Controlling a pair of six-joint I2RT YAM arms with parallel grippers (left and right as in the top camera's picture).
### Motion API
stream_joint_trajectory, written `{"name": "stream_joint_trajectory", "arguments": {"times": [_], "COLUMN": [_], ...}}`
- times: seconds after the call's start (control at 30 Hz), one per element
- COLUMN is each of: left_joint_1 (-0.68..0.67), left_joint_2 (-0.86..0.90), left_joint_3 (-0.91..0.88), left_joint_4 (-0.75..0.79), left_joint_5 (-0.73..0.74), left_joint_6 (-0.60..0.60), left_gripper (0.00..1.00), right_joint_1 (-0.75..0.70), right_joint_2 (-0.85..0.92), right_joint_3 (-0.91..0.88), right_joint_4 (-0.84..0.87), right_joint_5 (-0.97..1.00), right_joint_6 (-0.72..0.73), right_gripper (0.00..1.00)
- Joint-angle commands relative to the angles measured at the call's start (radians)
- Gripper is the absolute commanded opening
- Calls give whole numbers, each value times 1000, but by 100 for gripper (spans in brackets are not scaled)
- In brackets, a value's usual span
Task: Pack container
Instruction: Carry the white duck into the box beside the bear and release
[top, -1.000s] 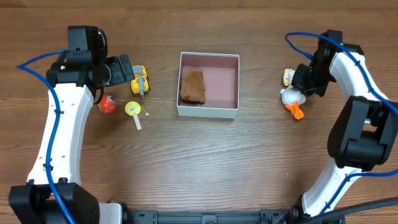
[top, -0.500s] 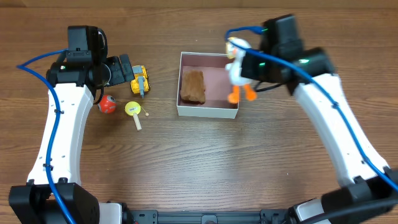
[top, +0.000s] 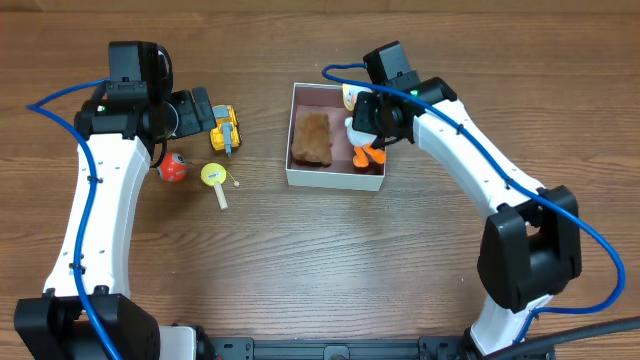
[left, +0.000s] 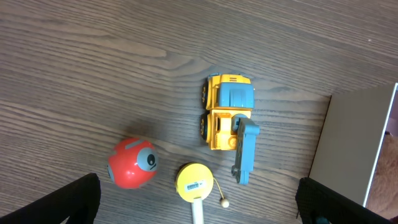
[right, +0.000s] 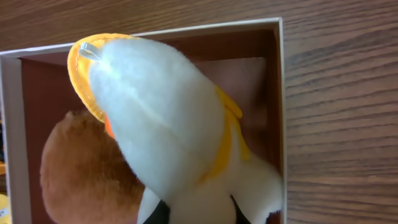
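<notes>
The container is a square white box with a pink inside, at the table's middle; its wall also shows in the right wrist view. A brown plush lies in its left half. My right gripper is shut on a white duck plush with orange feet, held over the container's right half. My left gripper is open and empty above a yellow toy truck, a red ball and a yellow rattle drum.
The truck, red ball and rattle drum lie left of the container on the wooden table. The left arm stretches along the left side, the right arm along the right side.
My right gripper carried the duck from the table's right side leftward and now holds it lower over the container's right half. The left arm has not moved.
</notes>
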Motion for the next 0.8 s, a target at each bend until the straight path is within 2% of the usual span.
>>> {"name": "stream_joint_trajectory", "arguments": {"times": [0.0,0.2,0.27,0.33,0.4,0.5,0.57,0.6,0.77], "left_joint_1": [-1,-1,-1,-1,-1,-1,-1,-1,-1], "left_joint_2": [10,10,10,10,10,10,10,10,10], "left_joint_3": [27,27,27,27,27,27,27,27,27], "left_joint_4": [2,2,2,2,2,2,2,2,2], "left_joint_5": [11,11,11,11,11,11,11,11,11], "left_joint_6": [27,27,27,27,27,27,27,27,27], "left_gripper": [100,100,100,100,100,100,100,100,100], "right_joint_1": [-2,-1,-2,-1,6,20,23,23,22], "right_joint_2": [41,61,61,60,54,24,-13,-43,-123], "right_joint_3": [2,2,2,2,3,5,11,15,41], "right_joint_4": [19,26,26,19,18,18,19,19,-16], "right_joint_5": [19,19,19,18,-3,1,1,2,49], "right_joint_6": [10,61,61,60,-16,-53,-56,-56,-58], "right_gripper": [4,4,31,48,53,61,67,75,85]}}
